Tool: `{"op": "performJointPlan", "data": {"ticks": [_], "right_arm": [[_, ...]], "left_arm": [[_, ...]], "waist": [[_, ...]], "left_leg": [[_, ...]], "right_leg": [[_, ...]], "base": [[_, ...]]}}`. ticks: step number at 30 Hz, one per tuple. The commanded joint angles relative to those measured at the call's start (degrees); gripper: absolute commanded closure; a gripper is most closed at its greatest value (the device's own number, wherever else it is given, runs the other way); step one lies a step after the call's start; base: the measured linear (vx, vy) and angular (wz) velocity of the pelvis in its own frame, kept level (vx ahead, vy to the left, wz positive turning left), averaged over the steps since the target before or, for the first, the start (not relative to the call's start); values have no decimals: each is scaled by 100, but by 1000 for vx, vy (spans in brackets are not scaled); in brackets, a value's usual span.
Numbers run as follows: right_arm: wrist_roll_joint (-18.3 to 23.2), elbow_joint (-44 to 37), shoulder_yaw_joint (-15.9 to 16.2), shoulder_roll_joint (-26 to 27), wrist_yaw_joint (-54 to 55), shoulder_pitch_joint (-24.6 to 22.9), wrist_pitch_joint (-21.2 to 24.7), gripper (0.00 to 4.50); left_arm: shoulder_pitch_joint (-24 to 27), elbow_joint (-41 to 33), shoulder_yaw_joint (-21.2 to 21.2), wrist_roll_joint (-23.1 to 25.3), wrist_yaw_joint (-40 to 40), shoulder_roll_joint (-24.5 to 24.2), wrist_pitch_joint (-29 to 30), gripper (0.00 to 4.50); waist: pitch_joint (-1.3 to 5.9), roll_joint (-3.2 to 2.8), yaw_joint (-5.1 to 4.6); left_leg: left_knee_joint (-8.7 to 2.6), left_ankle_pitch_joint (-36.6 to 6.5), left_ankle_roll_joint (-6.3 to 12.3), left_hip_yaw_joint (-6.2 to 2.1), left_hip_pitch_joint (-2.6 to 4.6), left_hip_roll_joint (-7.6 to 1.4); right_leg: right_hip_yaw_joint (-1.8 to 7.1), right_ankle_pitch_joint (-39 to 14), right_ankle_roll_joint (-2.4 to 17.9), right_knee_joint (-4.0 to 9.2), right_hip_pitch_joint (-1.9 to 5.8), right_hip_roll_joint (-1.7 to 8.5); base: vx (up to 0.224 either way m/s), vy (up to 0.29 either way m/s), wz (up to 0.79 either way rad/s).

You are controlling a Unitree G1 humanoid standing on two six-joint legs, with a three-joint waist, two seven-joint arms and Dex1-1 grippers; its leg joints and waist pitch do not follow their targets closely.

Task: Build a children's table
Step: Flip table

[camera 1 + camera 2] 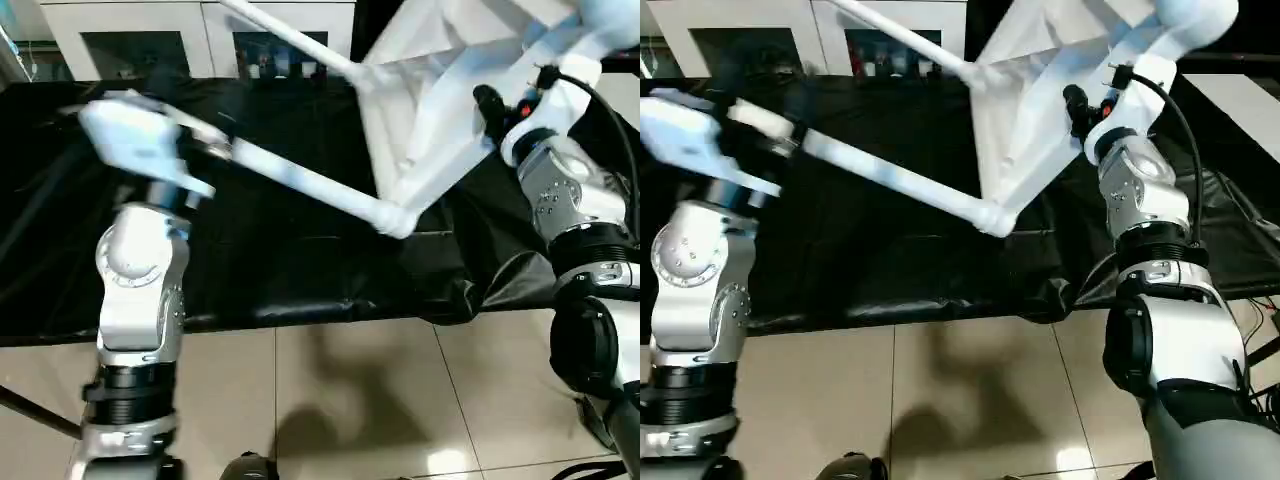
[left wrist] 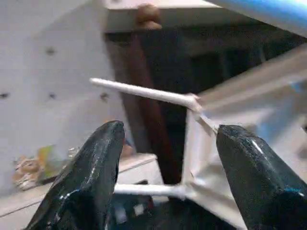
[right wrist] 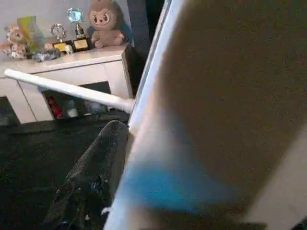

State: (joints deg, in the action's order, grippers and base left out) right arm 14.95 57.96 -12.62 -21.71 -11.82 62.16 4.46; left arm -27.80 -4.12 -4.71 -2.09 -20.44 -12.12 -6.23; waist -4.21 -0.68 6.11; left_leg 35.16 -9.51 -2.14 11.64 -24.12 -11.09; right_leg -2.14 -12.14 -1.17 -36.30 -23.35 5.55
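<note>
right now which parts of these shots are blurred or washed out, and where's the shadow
Left eye view: the left gripper is smeared by motion blur, and a soft shadow lies on the floor tiles. Right wrist view: the table top sits too close to the lens, a blurred dark mass. Left wrist view: the table leg stays fairly crisp.

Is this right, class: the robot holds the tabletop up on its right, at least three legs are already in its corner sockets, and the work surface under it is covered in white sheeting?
Not quite. The sheeting is black, as the left eye view shows. The rest stands: the right gripper holds the tabletop raised, with at least three legs in its sockets.
</note>
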Motion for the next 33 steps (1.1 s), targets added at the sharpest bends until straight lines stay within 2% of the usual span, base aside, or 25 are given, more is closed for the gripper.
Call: {"op": "performJointPlan", "data": {"ticks": [1,3,6,11,12,14,21,28,31,32,33], "right_arm": [[-479,43,356,-173,2,-177,213,228],[-536,13,427,-195,-28,-155,228,230],[-625,39,496,-221,-76,-114,232,231],[-691,46,536,-210,-71,-85,234,235],[-709,41,553,-209,-74,-77,233,235],[-752,13,600,-215,-110,-73,239,238],[-892,83,780,-256,-346,-28,137,246],[-1020,117,925,-268,-609,-93,115,246],[-1076,141,975,-225,-606,-177,42,246],[-1106,151,994,-194,-570,-235,-62,213],[-1115,155,993,-182,-552,-258,-110,193]], "left_arm": [[-126,-23,185,164,-193,-137,212,106],[-177,-57,234,155,-263,-202,414,106],[-207,-65,404,223,-433,-321,684,106],[-117,-65,601,305,-501,-371,825,106],[-78,-75,659,333,-520,-387,885,106],[-25,-110,758,366,-569,-422,987,106],[-43,-109,883,417,-659,-508,1141,106],[-35,-20,1065,508,-665,-511,1013,106],[-35,23,1081,394,-669,-428,1133,106],[-37,61,1049,260,-651,-317,1155,106],[-22,38,1026,99,-718,-254,1246,106]], "waist": [[440,81,-67],[451,100,-77],[449,89,-88],[443,83,-95],[452,116,-96],[450,105,-97],[465,104,-106],[485,101,-108],[491,97,-120],[500,64,-126],[503,73,-124]], "left_leg": [[-362,-606,241,-50,240,-165],[-354,-568,228,-45,233,-156],[-358,-610,212,-47,230,-157],[-366,-699,161,-50,238,-163],[-363,-682,178,-46,241,-164],[-366,-694,161,-48,237,-161],[-376,-802,37,-58,253,-164],[-361,-726,69,-66,234,-159],[-357,-691,76,-67,230,-156],[-353,-701,71,-70,231,-154],[-348,-698,74,-69,232,-154]], "right_leg": [[136,-100,1256,323,189,156],[137,29,1293,313,208,153],[137,20,1330,305,205,155],[140,-44,1336,318,198,154],[141,6,1345,315,204,153],[138,-33,1328,316,205,156],[135,85,1328,308,208,142],[136,244,1381,288,244,156],[131,346,1433,280,252,152],[129,383,1448,284,254,150],[129,407,1456,280,258,152]], "base": [[0,0,0],[0,0,0],[0,0,0],[0,0,0],[0,0,0],[0,0,0],[0,0,0],[0,0,0],[0,0,0],[0,0,0],[0,0,0]]}}
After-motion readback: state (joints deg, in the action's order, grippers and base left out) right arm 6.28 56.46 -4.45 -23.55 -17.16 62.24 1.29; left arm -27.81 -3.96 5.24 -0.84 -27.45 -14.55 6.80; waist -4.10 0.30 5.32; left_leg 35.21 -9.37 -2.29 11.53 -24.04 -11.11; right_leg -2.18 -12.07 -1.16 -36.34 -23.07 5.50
